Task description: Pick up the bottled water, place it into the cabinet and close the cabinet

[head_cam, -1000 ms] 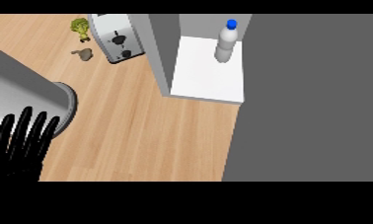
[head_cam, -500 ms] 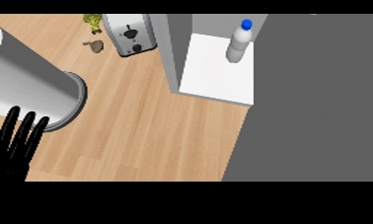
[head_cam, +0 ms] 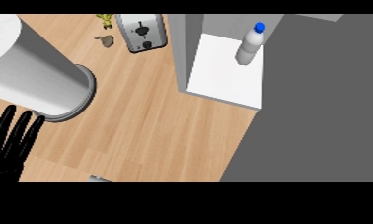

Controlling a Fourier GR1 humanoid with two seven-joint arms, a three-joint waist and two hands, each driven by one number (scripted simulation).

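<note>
Wooden counter (head_cam: 153, 119) beside grey floor; we see the bottled water (head_cam: 249, 45) upright on the white cabinet shelf (head_cam: 226, 77), toaster (head_cam: 142, 32) nearby, left hand (head_cam: 16, 141) open with straight fingers at lower left.

Bottled water (head_cam: 248, 45) upright inside cabinet (head_cam: 224, 72); open left robot hand (head_cam: 16, 139) lower-left.

The whole counter slides rightward across the head view now. The bottled water (head_cam: 249, 45), upright on the white cabinet (head_cam: 226, 72) shelf, shifts right with it and stays near the top edge. The toaster (head_cam: 141, 32) drifts right and up too. The grey cylinder (head_cam: 36, 77) swells in from the left, filling far more of the view. The left hand (head_cam: 16, 139) sinks into the lower-left corner, fingers straight.
</note>
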